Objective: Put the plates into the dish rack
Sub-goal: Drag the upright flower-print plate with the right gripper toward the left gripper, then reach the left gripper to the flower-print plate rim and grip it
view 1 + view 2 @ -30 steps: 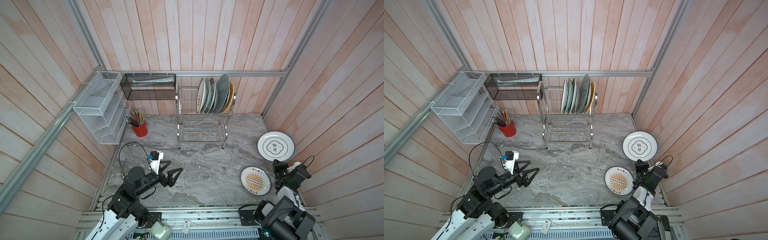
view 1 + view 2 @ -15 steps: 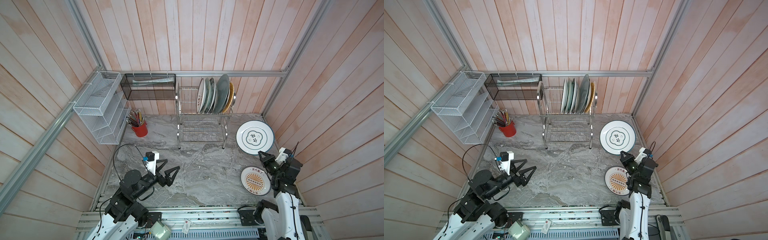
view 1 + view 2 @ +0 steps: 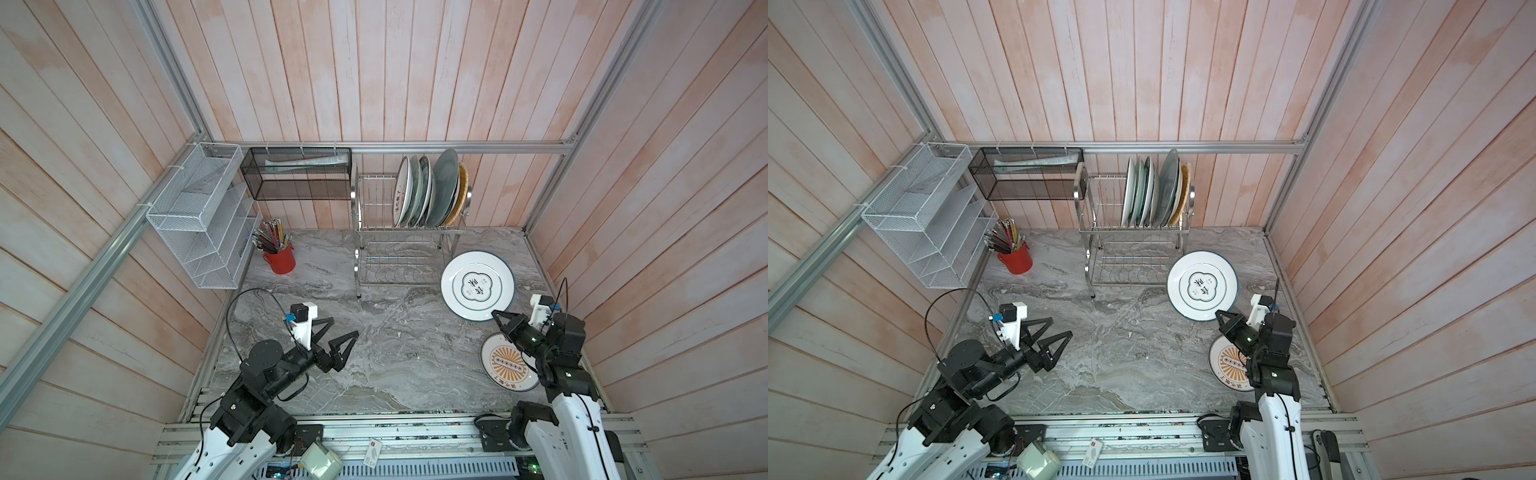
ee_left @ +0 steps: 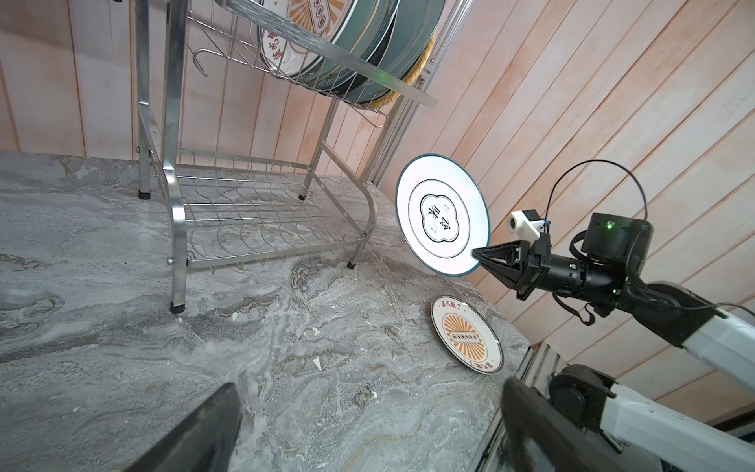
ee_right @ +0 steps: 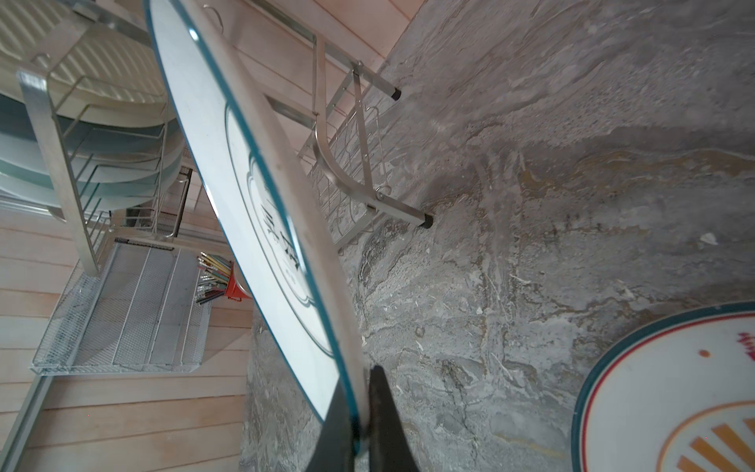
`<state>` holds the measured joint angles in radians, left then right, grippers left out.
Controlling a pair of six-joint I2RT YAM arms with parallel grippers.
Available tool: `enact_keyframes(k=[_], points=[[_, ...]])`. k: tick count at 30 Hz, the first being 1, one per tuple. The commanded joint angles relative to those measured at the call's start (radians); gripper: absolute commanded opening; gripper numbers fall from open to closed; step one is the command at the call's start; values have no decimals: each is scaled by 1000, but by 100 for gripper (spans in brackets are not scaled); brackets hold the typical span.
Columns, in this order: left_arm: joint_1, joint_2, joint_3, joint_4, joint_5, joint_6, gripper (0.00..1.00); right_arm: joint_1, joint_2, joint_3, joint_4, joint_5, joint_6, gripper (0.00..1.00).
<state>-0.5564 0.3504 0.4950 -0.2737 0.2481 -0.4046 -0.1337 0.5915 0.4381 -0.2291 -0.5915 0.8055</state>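
Plates (image 3: 446, 187) stand upright in the dish rack (image 3: 395, 266), upper tier; blue-rimmed plate (image 3: 478, 286) tilts aloft, sunburst plate (image 3: 500, 370) lies flat.

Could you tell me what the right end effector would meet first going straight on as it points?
Probably the dish rack: the right end effector, shut on the blue-ringed plate, points toward its lower tier, so the plate's far rim would touch first, though depth is unclear.
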Motion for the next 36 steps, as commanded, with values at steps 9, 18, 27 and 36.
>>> enact_keyframes(k=[9, 18, 27, 36], points=[[4, 43, -10, -16, -50, 24, 100, 291, 190, 76, 92, 80, -89, 0], [-31, 210, -65, 230, -26, -73, 100, 338, 299, 77, 194, 66, -89, 0], [-441, 667, 93, 473, -396, 137, 100, 338, 365, 58, 306, 33, 37, 0], [-687, 1116, 255, 685, -770, 832, 100, 358, 350, 44, 237, 52, 210, 0]])
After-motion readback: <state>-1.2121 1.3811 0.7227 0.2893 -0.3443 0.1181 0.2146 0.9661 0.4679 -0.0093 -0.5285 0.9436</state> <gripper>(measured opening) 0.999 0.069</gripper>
